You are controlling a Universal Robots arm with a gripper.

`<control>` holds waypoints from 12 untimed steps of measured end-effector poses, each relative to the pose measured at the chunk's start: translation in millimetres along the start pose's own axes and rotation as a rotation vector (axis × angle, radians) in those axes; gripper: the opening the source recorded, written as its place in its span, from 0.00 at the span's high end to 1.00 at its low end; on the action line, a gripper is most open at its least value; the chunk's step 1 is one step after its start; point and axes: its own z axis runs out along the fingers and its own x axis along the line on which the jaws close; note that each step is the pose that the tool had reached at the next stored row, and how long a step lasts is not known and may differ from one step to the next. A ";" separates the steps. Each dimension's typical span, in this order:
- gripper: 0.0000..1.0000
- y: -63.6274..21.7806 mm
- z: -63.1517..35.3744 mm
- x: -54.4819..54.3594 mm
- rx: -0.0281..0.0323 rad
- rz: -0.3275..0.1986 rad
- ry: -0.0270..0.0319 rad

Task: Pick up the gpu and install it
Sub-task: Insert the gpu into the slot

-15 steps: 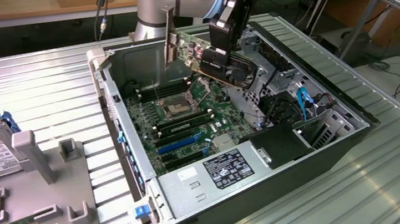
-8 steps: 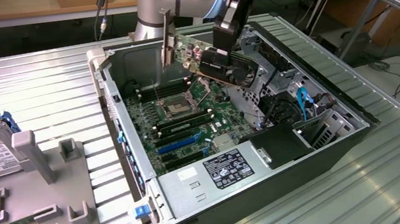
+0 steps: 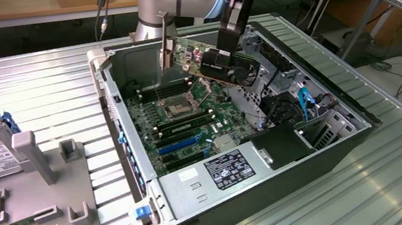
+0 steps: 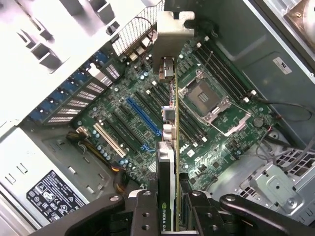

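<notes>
One gpu (image 3: 218, 63) hanging over the open computer case (image 3: 315, 70).
Gripper (image 4: 170, 206) fingers (image 4: 143, 209) are clamped on its edge; "NVIDIA" reads on its face, motherboard (image 3: 186, 114) below.

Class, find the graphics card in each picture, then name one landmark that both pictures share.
Exterior view: graphics card gripped by the claw, hanging above the open computer case.
Wrist view: graphics card seen edge-on in the claw, over the motherboard.
Shared landmark: the empty processor socket.
</notes>
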 end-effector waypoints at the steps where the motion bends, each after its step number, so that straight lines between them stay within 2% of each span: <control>1: 0.73 0.0 0.0 0.0 -0.0001 -0.009 0.0004; 12: 0.73 0.0 0.0 0.0 -0.0018 -0.117 0.0054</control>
